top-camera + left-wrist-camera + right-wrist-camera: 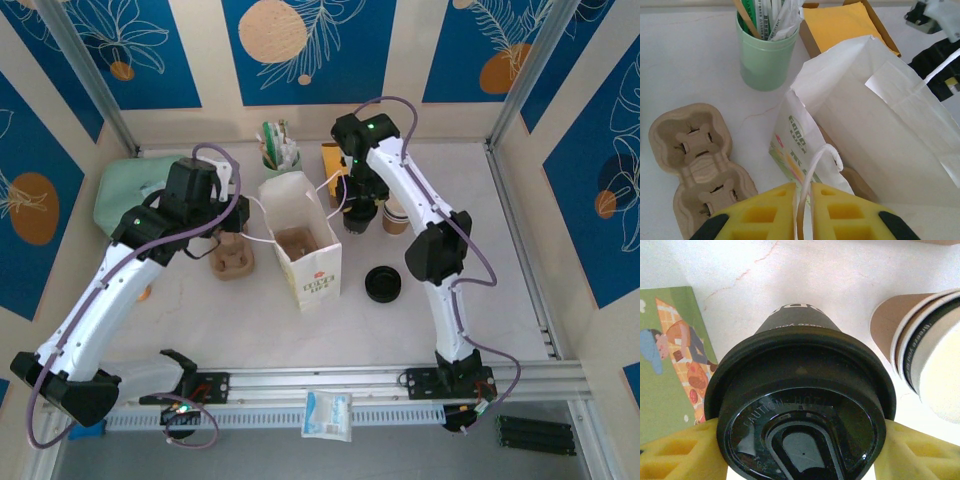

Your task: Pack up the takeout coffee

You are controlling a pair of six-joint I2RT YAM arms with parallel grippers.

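**On the bench: bag steadied, coffee gripped**

At left, the left tool [802,200] is clenched on the white cord handle [817,155] of the paper bag [880,130], which stands upright with its mouth open. To the right of the bag, the right tool [800,455] grasps the takeout coffee [800,385], a dark cup under a black lid. Its pads sit on either side just beneath the lid's rim. Whether the cup has left the bench [690,60] cannot be told.

The step in hand is judged to be the pick-up. The next move calls for a lift above the bag's rim, a carry leftward, and an upright descent.

Containers, left to right:
- A pulp cup carrier [692,150], its wells empty.
- A green tumbler [765,55] holding stirrers and sachets.
- The bag, with something brown on its floor.
- A stack of nested paper cups [925,355], just beside the coffee.
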